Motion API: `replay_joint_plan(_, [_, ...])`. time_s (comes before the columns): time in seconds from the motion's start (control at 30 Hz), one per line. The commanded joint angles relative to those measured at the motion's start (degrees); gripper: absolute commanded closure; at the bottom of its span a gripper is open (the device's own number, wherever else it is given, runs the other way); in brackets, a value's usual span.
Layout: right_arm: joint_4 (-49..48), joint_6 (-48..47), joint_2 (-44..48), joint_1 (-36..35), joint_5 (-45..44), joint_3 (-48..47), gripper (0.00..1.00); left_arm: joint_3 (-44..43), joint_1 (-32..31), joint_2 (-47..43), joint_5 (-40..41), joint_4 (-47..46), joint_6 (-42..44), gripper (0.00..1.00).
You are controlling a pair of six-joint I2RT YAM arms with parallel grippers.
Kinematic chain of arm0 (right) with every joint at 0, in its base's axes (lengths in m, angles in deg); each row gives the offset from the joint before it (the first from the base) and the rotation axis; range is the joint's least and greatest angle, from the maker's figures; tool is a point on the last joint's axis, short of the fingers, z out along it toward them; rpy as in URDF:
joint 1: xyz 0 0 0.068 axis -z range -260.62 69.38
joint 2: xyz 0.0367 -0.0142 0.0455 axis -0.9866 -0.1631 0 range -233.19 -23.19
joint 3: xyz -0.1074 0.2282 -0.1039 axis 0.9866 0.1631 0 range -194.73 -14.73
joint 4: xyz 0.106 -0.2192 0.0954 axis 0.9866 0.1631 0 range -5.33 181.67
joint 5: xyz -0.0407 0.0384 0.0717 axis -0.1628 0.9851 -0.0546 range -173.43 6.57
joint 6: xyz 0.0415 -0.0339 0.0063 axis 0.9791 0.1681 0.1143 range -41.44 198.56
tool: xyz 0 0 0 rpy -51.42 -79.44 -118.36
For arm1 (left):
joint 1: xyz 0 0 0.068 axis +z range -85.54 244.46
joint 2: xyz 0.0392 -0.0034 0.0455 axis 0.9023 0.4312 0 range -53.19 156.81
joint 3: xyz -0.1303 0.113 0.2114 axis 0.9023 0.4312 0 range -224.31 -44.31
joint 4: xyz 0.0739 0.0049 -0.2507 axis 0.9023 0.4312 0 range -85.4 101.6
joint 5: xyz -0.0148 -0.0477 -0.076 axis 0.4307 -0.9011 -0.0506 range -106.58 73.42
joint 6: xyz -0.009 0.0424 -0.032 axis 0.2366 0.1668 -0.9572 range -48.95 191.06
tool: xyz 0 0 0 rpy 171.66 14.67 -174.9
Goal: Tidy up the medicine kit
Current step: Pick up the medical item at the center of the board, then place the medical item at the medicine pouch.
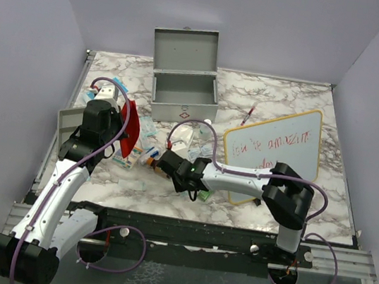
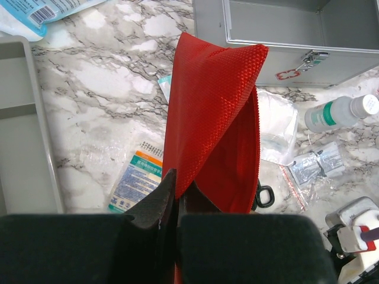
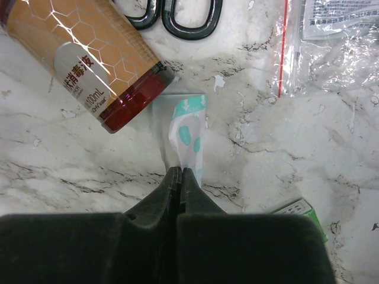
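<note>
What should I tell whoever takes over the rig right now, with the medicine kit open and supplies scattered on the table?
Left gripper: shut on the red pouch.
Right gripper: shut on a teal-and-white sachet lying on the marble.
Medicine kit: at the back of the table, lid up, nothing seen inside.
Done: kit is open.
Left: pouch, sachet, brown bottle, scissors and the other loose supplies are not yet packed.

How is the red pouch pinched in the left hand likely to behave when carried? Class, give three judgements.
Probably floppy: the red pouch folds over itself beyond the left hand. Likely light, since a pinch at one edge holds it. Its coarse woven surface should resist slipping.
</note>
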Motion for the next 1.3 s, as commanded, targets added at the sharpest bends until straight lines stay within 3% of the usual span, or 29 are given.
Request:
replay_joint_plan(0.0, [1.0,0.4,2.7,-0.4,-1.9,0.5,1.0,0.7,-0.2,-1.0,0.2,-1.3,0.7,1.0])
replay_joint_plan(0.53, [6.5,4.7,12.2,-0.4,-2.4,-6.0,1.0,0.9,-0.6,-1.6,-3.2,-1.8,0.6,1.0])
replay_joint_plan(0.73, [-1.1,5.0,16.4,-0.4,-2.6,-9.1,0.99,1.8,-1.1,-2.5,-8.4,-3.6,0.4,1.0])
replay_joint_plan(0.93, [-14.8,6.4,19.2,-0.3,-5.0,-9.0,0.99,2.2,-1.8,-3.1,-10.2,-4.4,0.4,1.0])
replay_joint_plan(1.1, [-22.9,7.2,17.8,-0.1,-6.3,-10.0,0.99,2.3,-2.0,-3.2,-10.1,-4.5,0.4,1.0])
replay_joint_plan(1.27, [-23.9,7.1,12.8,0.5,-6.7,-14.5,1.0,2.3,-2.1,-3.2,-9.9,-4.6,0.2,1.0])
